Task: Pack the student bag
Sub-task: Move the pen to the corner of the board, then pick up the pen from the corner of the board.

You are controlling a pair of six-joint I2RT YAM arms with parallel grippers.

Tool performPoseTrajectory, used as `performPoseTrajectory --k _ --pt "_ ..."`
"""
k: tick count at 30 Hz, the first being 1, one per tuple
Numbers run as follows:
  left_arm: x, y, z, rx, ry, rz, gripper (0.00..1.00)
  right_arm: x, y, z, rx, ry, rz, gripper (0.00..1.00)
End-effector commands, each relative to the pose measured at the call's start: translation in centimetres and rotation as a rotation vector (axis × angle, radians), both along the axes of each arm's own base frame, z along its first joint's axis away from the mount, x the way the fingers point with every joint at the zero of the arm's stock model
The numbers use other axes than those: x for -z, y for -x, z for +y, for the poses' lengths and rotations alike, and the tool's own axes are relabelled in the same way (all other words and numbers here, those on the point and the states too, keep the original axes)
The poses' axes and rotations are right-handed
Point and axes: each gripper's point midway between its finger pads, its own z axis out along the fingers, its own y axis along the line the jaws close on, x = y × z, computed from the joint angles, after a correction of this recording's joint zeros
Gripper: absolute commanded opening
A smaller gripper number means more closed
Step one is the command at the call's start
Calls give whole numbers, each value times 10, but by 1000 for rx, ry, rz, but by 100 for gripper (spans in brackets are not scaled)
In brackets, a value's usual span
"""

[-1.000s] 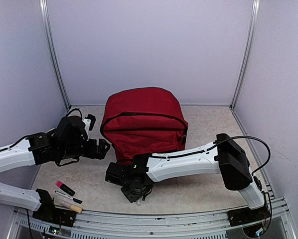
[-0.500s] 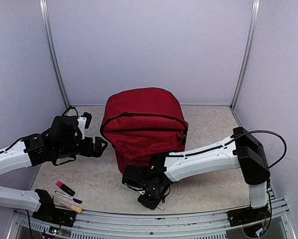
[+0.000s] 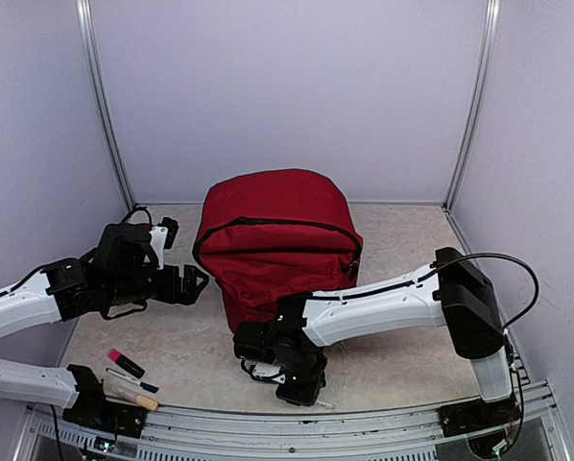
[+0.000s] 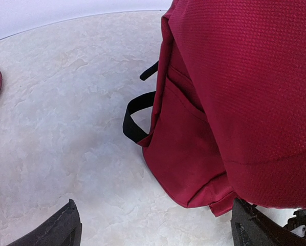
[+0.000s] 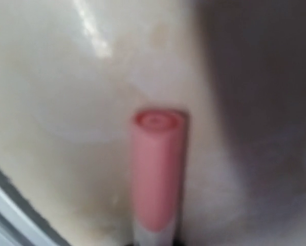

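Note:
The student bag point(image 3: 277, 240) is a large dark red backpack standing upright mid-table with its zip shut. The left wrist view shows its side point(image 4: 235, 102) and a black strap loop point(image 4: 135, 115). My left gripper point(image 3: 189, 279) hovers open just left of the bag, fingers wide apart point(image 4: 155, 233) over bare table. My right gripper point(image 3: 301, 389) points down at the table in front of the bag. A pink-capped pen point(image 5: 155, 174) sticks out sideways from under it, flat on the table. The right fingers themselves are hidden in the blurred wrist view.
A pink and black marker point(image 3: 126, 363), a thin black pen point(image 3: 138, 382) and a clear tube with a tan cap point(image 3: 133, 395) lie at the near left by the left arm's base. The metal rail point(image 3: 297, 423) runs along the near edge. Walls enclose the table.
My right arm swung right from the bag's front left, then drew back slightly, with the pen travelling along under it. My left gripper barely moved and stayed open.

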Motion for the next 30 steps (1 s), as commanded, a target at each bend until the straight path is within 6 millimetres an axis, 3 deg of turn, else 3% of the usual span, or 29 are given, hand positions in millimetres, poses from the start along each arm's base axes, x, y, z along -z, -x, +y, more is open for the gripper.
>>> performPoseTrajectory --k 1,4,11,23,30 --pt "-1 -1 0 10 3 -17 99 36 -15 -23 -18 151 -47 9" --pt "0 -2 -1 12 0 -14 99 29 -19 -14 -16 118 -63 0" --pt "2 -1 -3 24 8 -5 99 5 -15 16 -59 12 -83 0" --pt "0 -3 -1 16 14 -12 99 -28 -12 37 -76 -125 -96 0" --pt "-2 -4 1 10 19 -16 99 -54 -6 61 -103 -262 -89 0"
